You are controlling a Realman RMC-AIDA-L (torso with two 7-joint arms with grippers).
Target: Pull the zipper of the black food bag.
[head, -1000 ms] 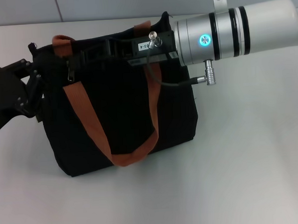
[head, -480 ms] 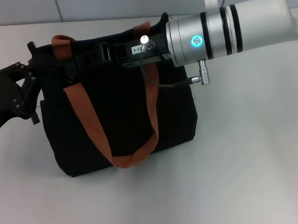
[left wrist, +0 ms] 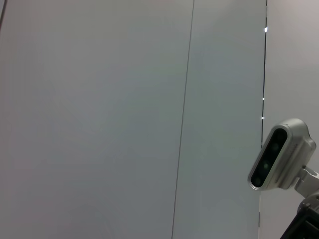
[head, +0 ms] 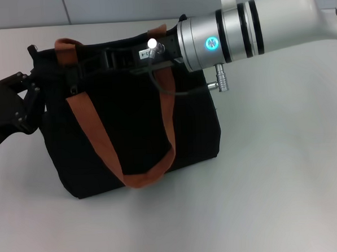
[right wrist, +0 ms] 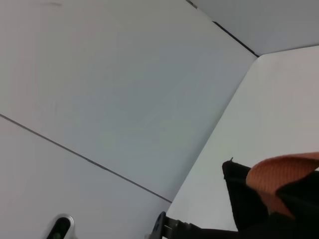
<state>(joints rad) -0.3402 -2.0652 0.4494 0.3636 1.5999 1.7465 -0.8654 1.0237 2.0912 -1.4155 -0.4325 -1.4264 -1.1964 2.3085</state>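
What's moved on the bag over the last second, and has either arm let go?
The right gripper has slid along the top of the black food bag toward the robot's left, its silver wrist following. The zipper hangs a little farther left too. The left gripper stays at the bag's left end, shifted only slightly. The bag and its orange straps have shifted slightly left. Neither grip is visible.

The black food bag (head: 129, 128) is matt black cloth with brown-orange woven webbing straps (head: 95, 138). The right arm's wrist (head: 231, 27) is brushed silver metal; the table (head: 273, 182) is smooth, matt white.
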